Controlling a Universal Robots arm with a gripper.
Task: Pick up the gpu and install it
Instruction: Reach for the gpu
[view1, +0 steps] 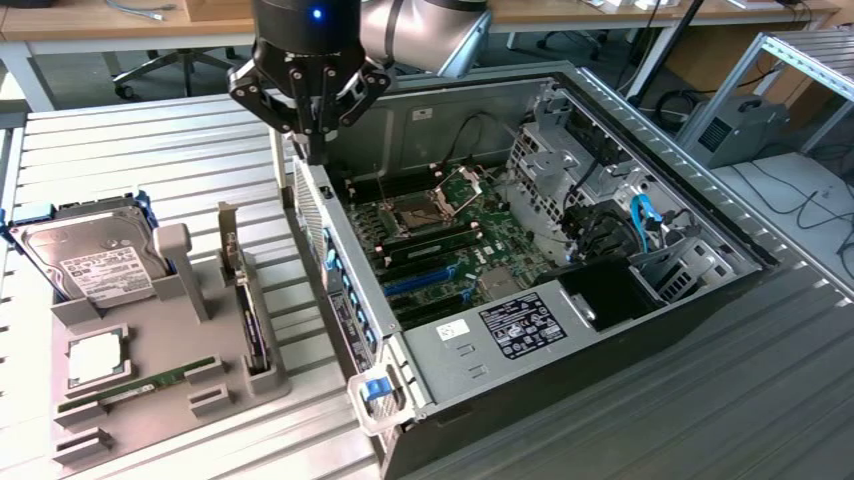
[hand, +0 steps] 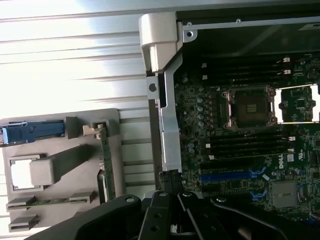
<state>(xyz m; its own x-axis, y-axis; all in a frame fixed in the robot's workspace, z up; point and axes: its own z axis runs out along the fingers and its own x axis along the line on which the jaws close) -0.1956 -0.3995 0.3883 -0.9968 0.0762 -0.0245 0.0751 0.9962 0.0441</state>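
Gpu (view1: 248, 300) sits on edge in the gray holder (view1: 160, 400) on the counter (view1: 134, 150); claw (view1: 308, 145) hangs over the computer case (view1: 315, 205) wall, fingers pressed together, empty.

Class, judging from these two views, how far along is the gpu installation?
Done: nothing yet; the gpu stands on edge in the grey holder beside the open computer case. In hand: the gripper hangs above the case's edge, apart from the gpu. Left: pick-up and seating; the blue motherboard slots are empty.

The ribbed table (view1: 160, 150) carries a grey tray (view1: 220, 385) near its exterior view's left edge and an open case (view1: 447, 345) just beside it.
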